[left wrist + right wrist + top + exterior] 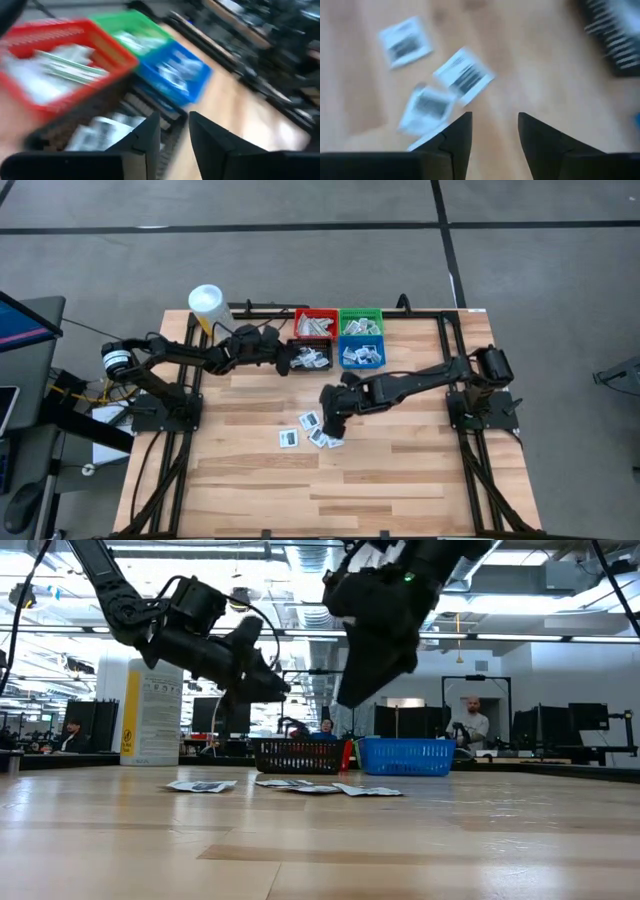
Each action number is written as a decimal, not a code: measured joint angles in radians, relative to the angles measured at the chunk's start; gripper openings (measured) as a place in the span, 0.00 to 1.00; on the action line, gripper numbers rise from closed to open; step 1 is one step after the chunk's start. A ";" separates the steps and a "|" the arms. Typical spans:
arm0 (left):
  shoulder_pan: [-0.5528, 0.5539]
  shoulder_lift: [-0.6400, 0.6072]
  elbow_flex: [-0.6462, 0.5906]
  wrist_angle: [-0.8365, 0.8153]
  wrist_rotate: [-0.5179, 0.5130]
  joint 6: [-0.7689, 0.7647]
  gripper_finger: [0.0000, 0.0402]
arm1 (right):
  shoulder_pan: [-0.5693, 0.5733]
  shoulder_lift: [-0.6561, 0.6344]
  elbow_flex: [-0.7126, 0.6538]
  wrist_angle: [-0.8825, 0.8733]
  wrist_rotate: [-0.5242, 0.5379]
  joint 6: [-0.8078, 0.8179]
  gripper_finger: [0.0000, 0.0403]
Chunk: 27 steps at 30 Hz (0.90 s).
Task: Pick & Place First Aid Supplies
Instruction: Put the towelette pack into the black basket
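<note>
White packets (312, 430) lie under the right gripper (331, 423), jaws apart; left gripper (283, 356) jaws seemingly parted.

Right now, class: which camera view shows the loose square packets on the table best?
The high view: all the loose square packets lie spread below the right gripper. The right wrist view shows some, blurred; the low view shows them edge-on; the left wrist view shows none.
</note>
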 joint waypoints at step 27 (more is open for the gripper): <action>-0.304 -0.011 -0.064 -0.010 0.459 -0.023 0.26 | 0.082 0.256 -0.026 0.027 -0.151 0.130 0.31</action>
